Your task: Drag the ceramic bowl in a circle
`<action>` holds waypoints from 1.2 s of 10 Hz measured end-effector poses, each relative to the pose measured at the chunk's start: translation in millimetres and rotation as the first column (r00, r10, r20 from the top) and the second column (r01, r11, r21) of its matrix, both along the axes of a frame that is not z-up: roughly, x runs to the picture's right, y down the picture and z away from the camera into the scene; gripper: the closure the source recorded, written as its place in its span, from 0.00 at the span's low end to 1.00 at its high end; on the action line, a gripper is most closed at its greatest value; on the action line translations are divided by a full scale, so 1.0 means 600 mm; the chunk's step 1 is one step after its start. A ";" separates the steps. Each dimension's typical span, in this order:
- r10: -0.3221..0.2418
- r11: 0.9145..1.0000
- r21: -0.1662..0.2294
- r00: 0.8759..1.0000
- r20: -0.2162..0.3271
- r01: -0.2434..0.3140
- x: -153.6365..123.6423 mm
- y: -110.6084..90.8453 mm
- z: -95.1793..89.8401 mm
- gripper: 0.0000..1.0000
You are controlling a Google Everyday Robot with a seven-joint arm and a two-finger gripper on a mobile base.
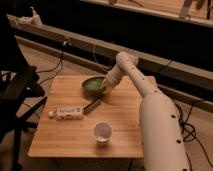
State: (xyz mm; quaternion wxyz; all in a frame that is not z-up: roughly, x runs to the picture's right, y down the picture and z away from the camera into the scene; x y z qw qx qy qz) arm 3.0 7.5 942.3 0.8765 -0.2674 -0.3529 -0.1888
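A green ceramic bowl sits near the far edge of the wooden table. My white arm reaches in from the right, and the gripper is at the bowl's right rim, touching or just over it.
A white bottle lies on its side at the table's left. A dark flat object lies just in front of the bowl. A clear cup stands near the front edge. A black chair stands to the left of the table.
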 end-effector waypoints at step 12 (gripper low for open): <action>-0.063 0.998 -0.004 0.958 0.279 0.067 -0.234 0.065 -0.060 1.00</action>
